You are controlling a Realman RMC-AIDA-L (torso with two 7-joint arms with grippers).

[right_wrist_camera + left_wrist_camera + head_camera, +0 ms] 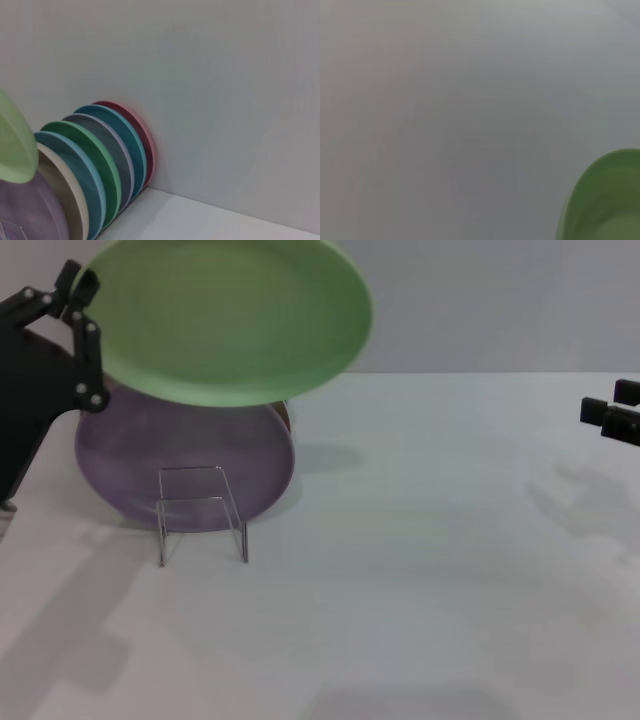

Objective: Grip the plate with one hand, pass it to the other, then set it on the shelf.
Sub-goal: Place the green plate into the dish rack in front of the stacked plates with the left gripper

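Item: plate [225, 315]. Pale mint-green, round, matte, shallow rim; tilted, its concave face turned toward the head camera. Held in the air above the rack [202, 512], overlapping the top edge of the lavender plate [185, 465] that leans just behind the rack. Clear of the table [430, 560].

Holder: left gripper [78, 300]. Black linkage fingers clenched on the plate's rim, on the side toward the robot's left. The plate's broad face extends from the fingers toward the robot's right, its far rim pointing across the table toward the other arm. The left wrist view shows only a green arc of the plate [605, 200] against a grey wall.

Counterpart: right gripper [612, 412]. Only black finger ends show, at the table's right side, well apart from the plate and lower than it. Its fingers are partly open.

Key relation: the free rim of the plate lies toward the right gripper, yet a wide stretch of bare table separates them; the left arm is the only one near. Judged stage: plate gripped and lifted, pass already made.

Other stock: row of coloured plates [95, 160] standing on edge behind the rack, against the wall.
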